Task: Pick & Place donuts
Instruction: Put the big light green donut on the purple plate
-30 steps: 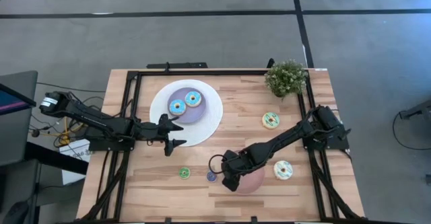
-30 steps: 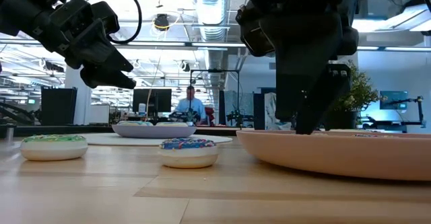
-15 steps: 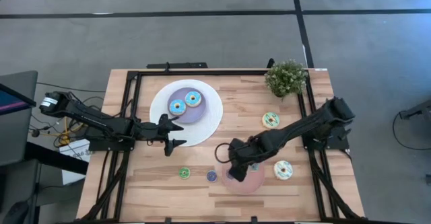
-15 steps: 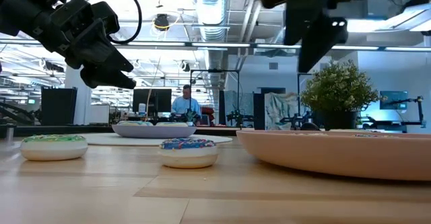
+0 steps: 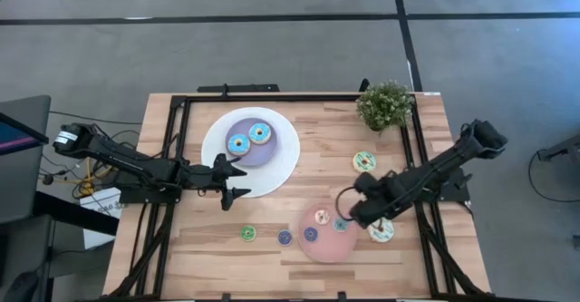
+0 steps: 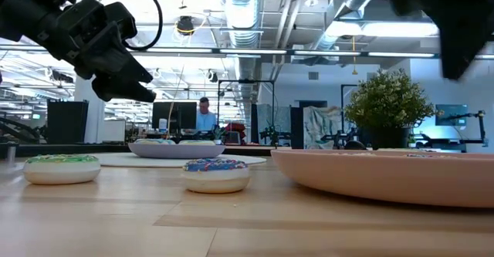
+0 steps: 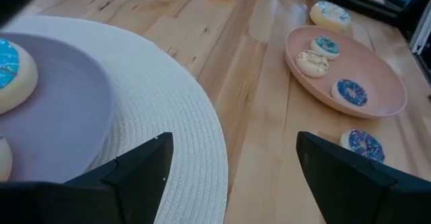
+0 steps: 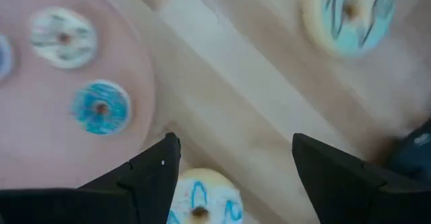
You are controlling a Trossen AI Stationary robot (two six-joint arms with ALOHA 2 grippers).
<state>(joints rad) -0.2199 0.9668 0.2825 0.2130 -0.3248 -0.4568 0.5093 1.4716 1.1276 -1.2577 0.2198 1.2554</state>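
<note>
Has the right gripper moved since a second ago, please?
Yes. In the high view the right gripper has drawn back off the pink plate toward the table's right side and now hovers, open, beside the large donut lying right of the plate.

Left arm stretched in low from the table's left edge, left gripper (image 5: 237,176) hovering with fingers spread wide and nothing between them. Right arm angled in from the right edge, elbow raised, right gripper (image 5: 355,208) also spread apart and empty, pointing down toward the table's front right.
</note>
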